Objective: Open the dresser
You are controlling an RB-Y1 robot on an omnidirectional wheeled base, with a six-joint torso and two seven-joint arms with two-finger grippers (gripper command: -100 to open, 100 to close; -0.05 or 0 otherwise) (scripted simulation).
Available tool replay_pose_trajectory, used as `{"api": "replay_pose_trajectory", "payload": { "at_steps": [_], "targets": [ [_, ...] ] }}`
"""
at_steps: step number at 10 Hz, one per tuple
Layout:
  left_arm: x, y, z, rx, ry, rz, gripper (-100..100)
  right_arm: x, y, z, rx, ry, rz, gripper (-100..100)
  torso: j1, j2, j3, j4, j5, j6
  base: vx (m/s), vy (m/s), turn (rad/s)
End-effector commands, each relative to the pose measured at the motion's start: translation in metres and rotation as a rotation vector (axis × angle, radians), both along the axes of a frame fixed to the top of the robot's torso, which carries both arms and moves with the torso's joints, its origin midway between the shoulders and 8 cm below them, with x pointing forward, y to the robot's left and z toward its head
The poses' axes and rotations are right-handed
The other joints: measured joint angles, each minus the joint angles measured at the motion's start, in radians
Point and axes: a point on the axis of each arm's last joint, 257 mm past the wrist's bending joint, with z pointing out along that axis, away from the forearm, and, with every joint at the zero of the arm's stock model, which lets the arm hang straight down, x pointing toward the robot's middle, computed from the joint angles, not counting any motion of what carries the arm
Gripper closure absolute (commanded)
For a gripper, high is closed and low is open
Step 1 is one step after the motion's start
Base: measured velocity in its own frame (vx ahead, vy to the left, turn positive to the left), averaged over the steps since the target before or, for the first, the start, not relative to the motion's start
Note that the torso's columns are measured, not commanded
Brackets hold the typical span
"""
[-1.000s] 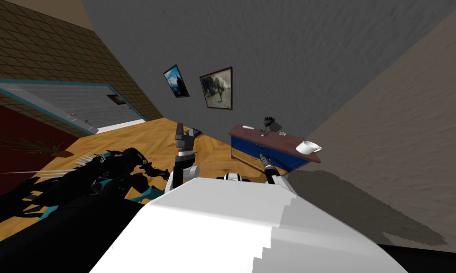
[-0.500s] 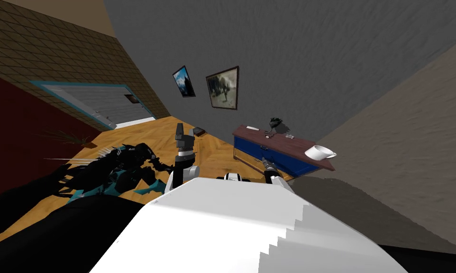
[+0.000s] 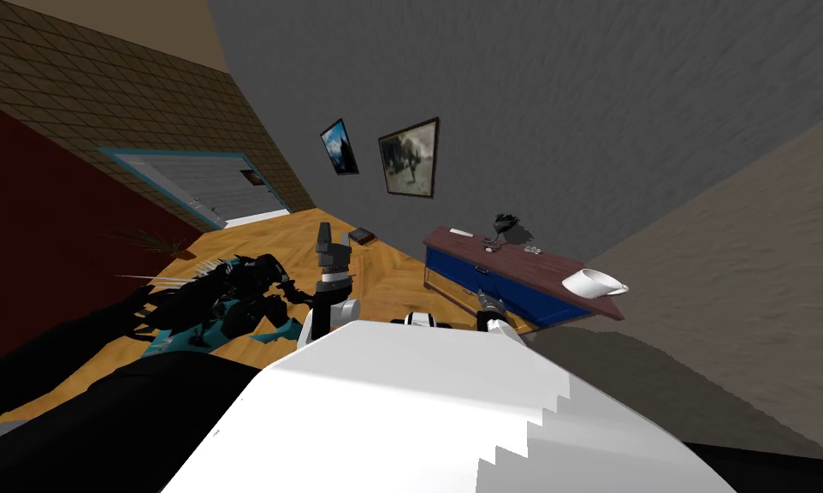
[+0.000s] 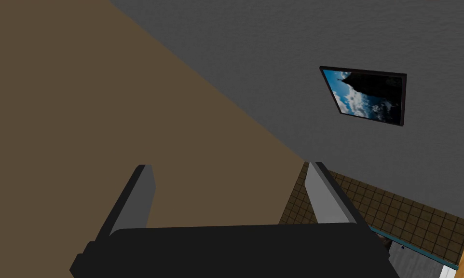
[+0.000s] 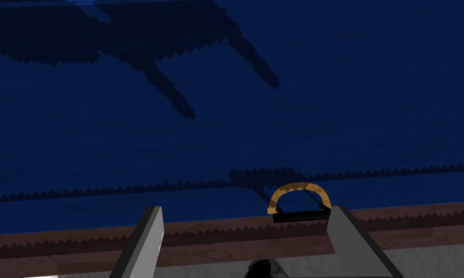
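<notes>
The right end effector (image 5: 245, 217), wide open, faces the blue dresser (image 5: 226, 120) with its handle (image 5: 298, 215) off to one side, so closing now may miss it

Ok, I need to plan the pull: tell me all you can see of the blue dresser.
Low dresser with blue front and reddish-brown wood-look top, against the grey wall, drawers looking shut. A small arched golden handle lies just ahead of the open right gripper, untouched. A white bowl rests on top.

Left gripper (image 4: 231, 169): two light grey blade fingers (image 4: 139, 198) on dark box (image 4: 236, 251). Right gripper (image 5: 245, 212): same build. Left forearm (image 3: 334, 257): dark grey, white elbow.
</notes>
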Motion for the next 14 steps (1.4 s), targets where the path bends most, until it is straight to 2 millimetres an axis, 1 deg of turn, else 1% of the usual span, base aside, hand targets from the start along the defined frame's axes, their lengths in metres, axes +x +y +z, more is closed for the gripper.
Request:
{"api": "replay_pose_trajectory", "payload": {
  "at_steps": [1,2,3,4,5,6,7,8,9,10,11,12,13,14],
  "targets": [
    [0.000,0.000,0.000,0.000,0.000,0.000,0,-0.016,-0.018,-0.014,-0.079,0.061,-0.045,-100,0.000,-0.001,0.000,0.000,0.000,-0.001,0.023,-0.001,0.122],
    [0.000,0.000,0.000,0.000,0.000,0.000,0,-0.015,-0.019,-0.010,-0.103,0.061,-0.036,-100,0.000,0.000,0.000,0.000,0.000,0.000,0.013,0.000,-0.020],
    [0.000,0.000,0.000,0.000,0.000,0.000,0,-0.028,-0.032,-0.021,-0.156,0.111,-0.070,-100,0.000,0.000,0.000,0.000,0.000,0.000,0.019,-0.001,0.182],
    [0.000,0.000,0.000,0.000,0.000,0.000,0,-0.029,-0.036,-0.017,-0.193,0.116,-0.070,-100,0.000,0.000,0.000,0.000,0.000,-0.001,0.023,-0.003,0.103],
    [0.000,0.000,0.000,0.000,0.000,0.000,0,-0.041,-0.048,-0.027,-0.248,0.165,-0.093,-100,0.000,0.000,0.000,0.000,0.000,0.000,0.036,0.000,0.191],
    [0.000,0.000,0.000,0.000,0.000,0.000,0,-0.042,-0.052,-0.021,-0.287,0.167,-0.099,-100,0.000,-0.001,0.000,0.000,0.000,-0.001,0.036,-0.007,0.092],
    [0.000,0.000,0.000,0.000,0.000,0.000,0,-0.055,-0.061,-0.030,-0.329,0.213,-0.119,-100,0.000,-0.001,0.000,0.000,0.000,0.000,0.038,-0.008,0.161],
    [0.000,0.000,0.000,0.000,0.000,0.000,0,-0.056,-0.066,-0.023,-0.371,0.215,-0.129,-100,0.000,0.000,0.000,0.000,0.000,-0.001,0.030,-0.009,0.082],
    [0.000,0.000,0.000,0.000,0.000,0.000,0,-0.055,-0.066,-0.022,-0.381,0.214,-0.125,-100,0.000,0.000,0.000,0.000,0.000,0.000,0.012,-0.003,-0.013],
    [0.000,0.000,0.000,0.000,0.000,0.000,0,-0.069,-0.077,-0.026,-0.438,0.258,-0.152,-100,0.001,0.001,0.001,0.000,0.000,0.000,0.025,-0.003,0.153],
    [0.000,0.000,0.000,0.000,0.000,0.000,0,-0.069,-0.079,-0.021,-0.469,0.258,-0.150,-100,0.001,0.000,0.000,0.000,0.000,-0.001,0.027,-0.011,0.093],
    [0.000,0.000,0.000,0.000,0.000,0.000,0,-0.081,-0.088,-0.026,-0.515,0.298,-0.169,-100,0.000,0.000,0.000,0.000,0.000,0.000,0.037,-0.012,0.151],
    [0.000,0.000,0.000,0.000,0.000,0.000,0,-0.081,-0.090,-0.020,-0.555,0.298,-0.172,-100,0.000,-0.001,0.000,0.000,0.000,-0.001,0.038,-0.012,0.068],
    [0.000,0.000,0.000,0.000,0.000,0.000,0,-0.093,-0.097,-0.023,-0.602,0.334,-0.188,-100,0.000,-0.001,0.000,0.000,0.000,0.000,0.047,-0.019,0.111]
  ]
}}
